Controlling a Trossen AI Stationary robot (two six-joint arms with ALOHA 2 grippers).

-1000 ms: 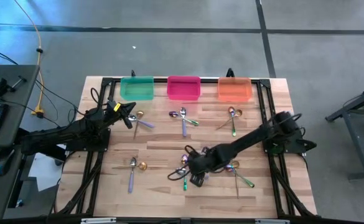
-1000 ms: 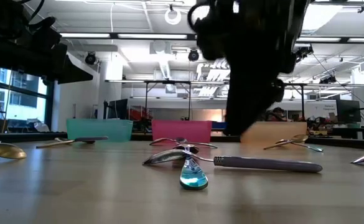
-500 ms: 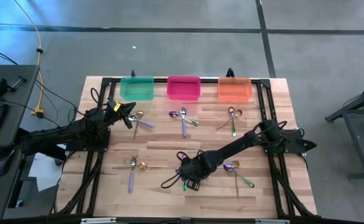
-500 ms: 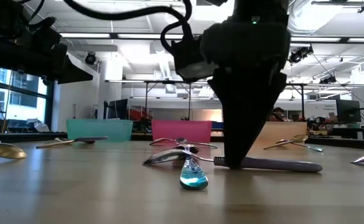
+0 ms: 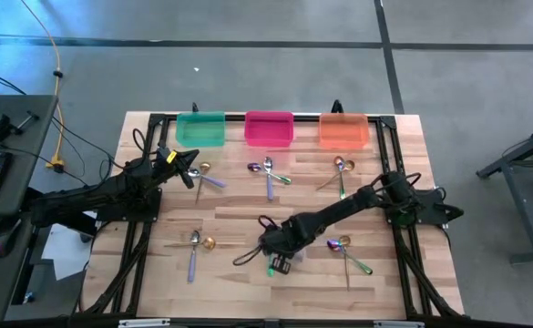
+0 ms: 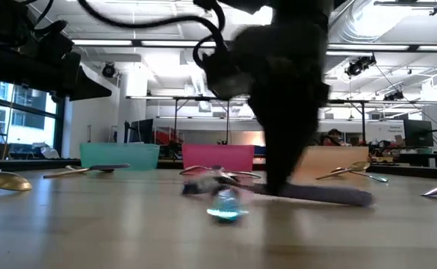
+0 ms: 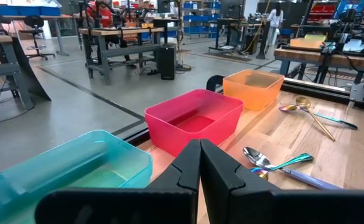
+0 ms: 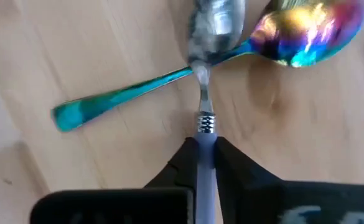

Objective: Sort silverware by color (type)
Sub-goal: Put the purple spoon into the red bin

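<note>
Near the table's front edge, the right gripper (image 8: 205, 163) pinches a lavender-handled spoon (image 8: 205, 93) tight against the wood (image 5: 230, 214) — its bowl crossing a green-iridescent spoon (image 8: 194, 74). Farther back, the left gripper (image 7: 200, 163), fingers closed on nothing, hangs before the bins — teal (image 7: 76, 163), pink (image 7: 194, 118), orange (image 7: 253, 87).

High view looks straight down, low view level across the table (image 5: 230, 205) — sharing bins — wrists close.

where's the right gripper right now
In the high view the right gripper is low over the table's near-centre, just left of the loose spoons. Its wrist view shows the fingers closed around a lavender-handled spoon crossing a green-iridescent spoon.
</note>
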